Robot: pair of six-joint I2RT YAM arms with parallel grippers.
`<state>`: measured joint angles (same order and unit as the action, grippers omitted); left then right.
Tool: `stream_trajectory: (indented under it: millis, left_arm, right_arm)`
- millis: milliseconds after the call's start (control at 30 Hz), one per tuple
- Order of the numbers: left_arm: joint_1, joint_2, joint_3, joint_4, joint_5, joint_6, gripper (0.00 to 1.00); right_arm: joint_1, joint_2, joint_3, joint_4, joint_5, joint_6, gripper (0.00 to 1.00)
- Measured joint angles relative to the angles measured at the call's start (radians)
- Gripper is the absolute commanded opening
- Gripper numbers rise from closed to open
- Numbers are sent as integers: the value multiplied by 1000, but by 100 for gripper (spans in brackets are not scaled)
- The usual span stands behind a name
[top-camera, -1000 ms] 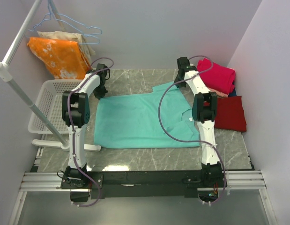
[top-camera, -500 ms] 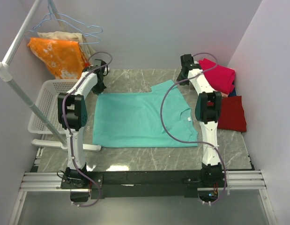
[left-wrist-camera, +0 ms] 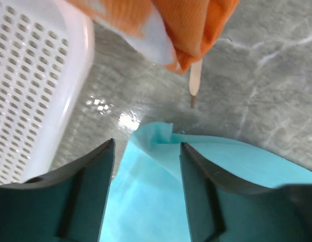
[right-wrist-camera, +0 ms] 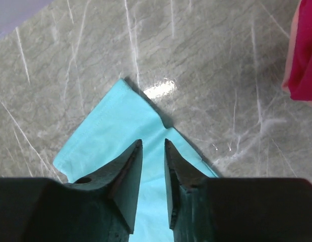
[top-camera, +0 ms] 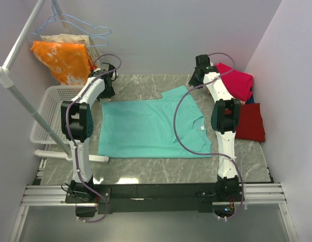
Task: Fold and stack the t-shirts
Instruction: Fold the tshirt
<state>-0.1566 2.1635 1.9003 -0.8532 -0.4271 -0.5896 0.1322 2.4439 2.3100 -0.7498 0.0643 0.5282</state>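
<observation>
A teal t-shirt [top-camera: 150,128] lies spread flat on the marble table, its collar toward the right. My left gripper [top-camera: 107,86] hovers over the shirt's far-left corner [left-wrist-camera: 156,138], jaws open [left-wrist-camera: 147,143] with nothing between them. Over the far sleeve [right-wrist-camera: 108,136] my right gripper [top-camera: 196,77] stands with its jaws [right-wrist-camera: 153,141] a little apart and empty. At the far right sits a magenta-pink shirt [top-camera: 236,81] on a salmon one [top-camera: 240,101]. A dark red shirt [top-camera: 249,122] lies in front of them.
A white perforated basket [top-camera: 51,115] stands on the table's left end, close beside the left gripper [left-wrist-camera: 35,85]. An orange blotched cloth [top-camera: 62,60] and a beige cloth [top-camera: 65,39] hang from a rack with blue hangers. Walls close in behind and on the right.
Both grippers were shut on the teal shirt's far edge and have opened, letting it go. The arms carried that edge back, and the shirt now lies flatter.
</observation>
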Motion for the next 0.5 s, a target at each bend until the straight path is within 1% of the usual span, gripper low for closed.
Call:
stream_trajectory:
  millis: [100, 233, 367, 500]
  left_arm:
    - [-3, -8, -19, 19, -27, 0, 74]
    - [-8, -50, -71, 42, -49, 0, 84]
    - [-24, -120, -111, 63, -69, -1, 87]
    - [-55, -190, -150, 78, -79, 0, 91]
  right_arm:
    - [4, -7, -18, -7, -2, -23, 41]
    - [14, -55, -101, -26, 0, -61, 43]
    - [36, -130, -167, -67, -1, -101, 47]
    - [89, -233, -257, -98, 2, -137, 50]
